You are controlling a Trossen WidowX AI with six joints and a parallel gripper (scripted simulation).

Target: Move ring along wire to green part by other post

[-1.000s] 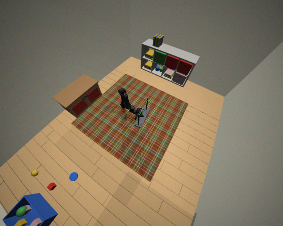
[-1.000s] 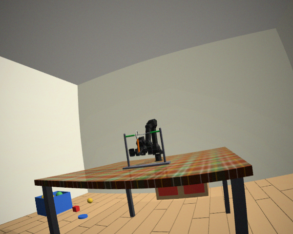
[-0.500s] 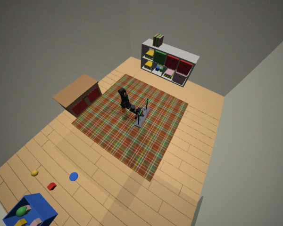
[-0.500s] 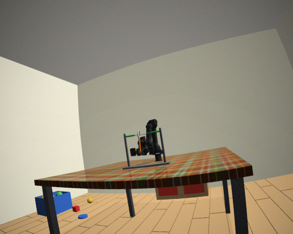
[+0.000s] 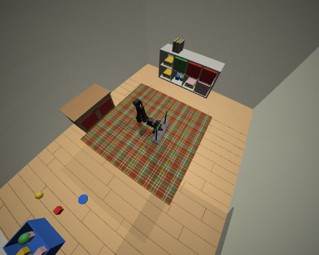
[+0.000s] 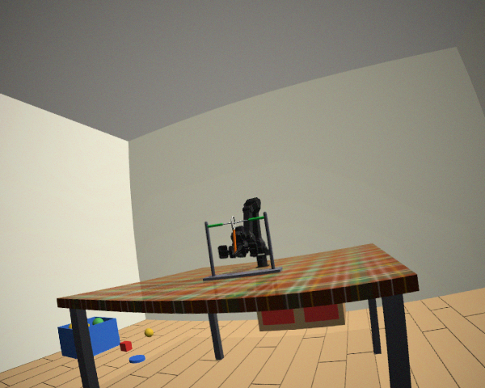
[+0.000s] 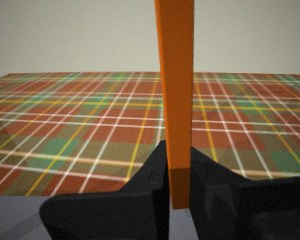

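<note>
Ring: we see the white ring (image 5: 161, 122) (image 6: 233, 217) out over the thin grey part (image 6: 241, 221) of the wire, between the two green bits, and the exterior view puts it closer to the left-hand green part (image 5: 158, 126) (image 6: 215, 225) than the right-hand green part (image 5: 166, 113) (image 6: 256, 218). Wire looks like it's going through, but we honestly can't tell if they touch.
Handle: our orange handle (image 6: 234, 241) (image 7: 177, 100) points down from the ring, pretty much upright.
End effector: we've got the end effector (image 5: 160, 128) (image 6: 234, 251) (image 7: 170, 145) pinching the handle down near its bottom end, so no letting go yet.
Arm: the black arm (image 5: 137, 108) (image 6: 251, 212) is behind the frame in the exterior view, bent down to reach in low.
Posts: left post (image 5: 156, 134) (image 6: 209, 250) and right post (image 5: 165, 118) (image 6: 269, 242) both stand on a grey base (image 5: 154, 141) (image 6: 242, 275), ring between them.
Worktop: our plaid worktop (image 5: 168, 186) (image 6: 318, 271) (image 7: 65, 125) carries the lot.
Floor stuff: blue bin (image 5: 48, 233) (image 6: 103, 335), sitting well apart from the posts.
</note>
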